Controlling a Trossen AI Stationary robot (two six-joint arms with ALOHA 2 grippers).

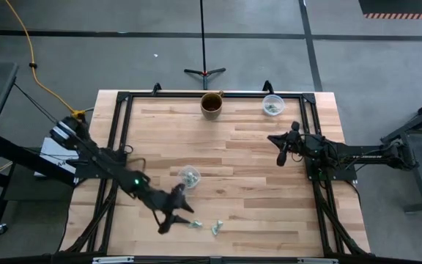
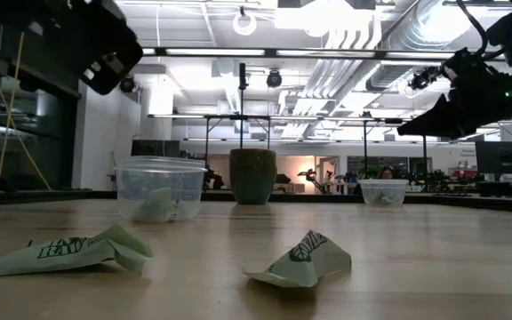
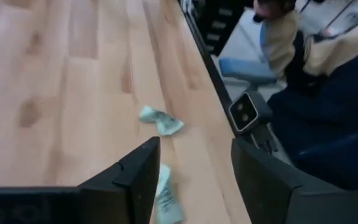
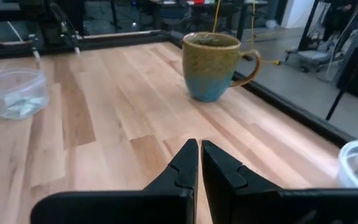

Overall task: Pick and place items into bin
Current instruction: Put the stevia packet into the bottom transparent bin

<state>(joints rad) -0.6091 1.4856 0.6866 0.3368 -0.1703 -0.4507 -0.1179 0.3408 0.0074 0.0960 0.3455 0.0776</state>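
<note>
Two crumpled pale green-and-white wrappers lie flat on the wood near the table's near edge [image 1: 195, 224] [image 1: 217, 228], and show in the low view [image 2: 69, 252] [image 2: 302, 260]. My left gripper [image 1: 171, 213] [image 3: 194, 174] hovers open just left of them, above the table. One wrapper [image 3: 166, 199] lies below, beside one finger, and the other wrapper [image 3: 160, 119] lies farther ahead. A clear cup [image 1: 189, 177] [image 2: 158, 188] with wrappers inside stands just beyond. My right gripper [image 1: 283, 150] [image 4: 199, 163] is shut and raised over the table's right part.
A brown-and-blue mug [image 1: 212, 104] [image 4: 213, 65] and a second clear cup [image 1: 272, 105] with wrappers stand at the far edge. A black frame [image 1: 116, 147] borders the table. A seated person [image 3: 328, 93] is just past the near edge.
</note>
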